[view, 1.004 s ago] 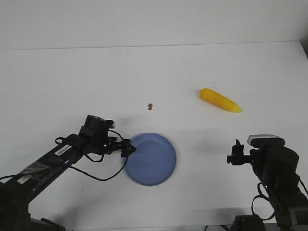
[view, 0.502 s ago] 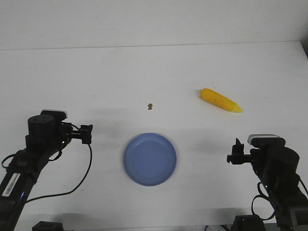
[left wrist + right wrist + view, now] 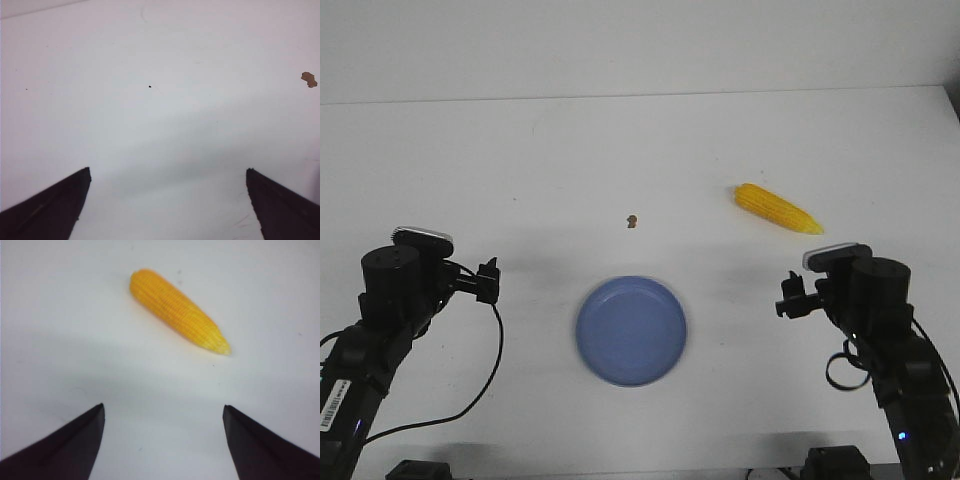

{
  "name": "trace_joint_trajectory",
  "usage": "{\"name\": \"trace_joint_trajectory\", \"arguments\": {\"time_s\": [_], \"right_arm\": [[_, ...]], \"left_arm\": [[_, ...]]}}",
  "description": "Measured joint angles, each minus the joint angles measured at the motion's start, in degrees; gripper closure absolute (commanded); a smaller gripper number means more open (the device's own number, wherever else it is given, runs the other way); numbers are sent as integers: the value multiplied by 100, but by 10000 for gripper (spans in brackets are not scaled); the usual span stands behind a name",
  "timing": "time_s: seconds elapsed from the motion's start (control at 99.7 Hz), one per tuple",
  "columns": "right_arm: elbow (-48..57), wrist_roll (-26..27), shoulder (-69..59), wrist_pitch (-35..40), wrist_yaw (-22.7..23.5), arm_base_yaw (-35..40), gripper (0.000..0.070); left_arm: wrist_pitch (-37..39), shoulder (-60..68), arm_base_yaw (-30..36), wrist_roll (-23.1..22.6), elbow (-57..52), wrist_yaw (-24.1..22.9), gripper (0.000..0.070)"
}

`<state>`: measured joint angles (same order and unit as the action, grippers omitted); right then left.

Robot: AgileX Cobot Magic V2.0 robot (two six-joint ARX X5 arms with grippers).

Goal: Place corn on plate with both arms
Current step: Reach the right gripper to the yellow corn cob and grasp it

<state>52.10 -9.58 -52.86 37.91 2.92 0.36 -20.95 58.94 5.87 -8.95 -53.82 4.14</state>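
While raised at either side of a white tabletop [image 3: 640, 150], pictured: two black robot arms, the left gripper [image 3: 167, 210] and right gripper [image 3: 162, 445] both spread wide and empty. Lying well apart from a round, shallow periwinkle-blue plate [image 3: 631, 330]: a yellow, bumpy-kerneled corn cob [image 3: 778, 209], beyond the right arm, pointed end away from the plate. Also seen: a small brown crumb [image 3: 632, 220] behind the plate. Likely hazards: a tapered, rounded cob rolling or squirting from the fingers if pinched off-centre; a drop short of the plate's rim.
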Motion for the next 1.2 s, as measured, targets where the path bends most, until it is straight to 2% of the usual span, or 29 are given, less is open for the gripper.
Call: {"name": "trace_joint_trajectory", "arguments": {"time_s": [0.251,0.411,0.682,0.873,1.204], "right_arm": [[1069,-1130,-1991,-37,-92,-4,202],[2009,-1565,-3257,-35,-120,-44,202],[3169,-1982,-4570,350,157,-140,202],[3233,-2214,-4750,247,286,-184,202],[3252,-2282,-5191,-66,590,-470,202]], "left_arm": [[2,0,0,-9,0,0,63],[-2,0,0,61,0,4,63],[-13,0,0,118,0,20,63],[-13,0,0,120,0,20,63],[-28,0,0,160,0,20,63]]}}
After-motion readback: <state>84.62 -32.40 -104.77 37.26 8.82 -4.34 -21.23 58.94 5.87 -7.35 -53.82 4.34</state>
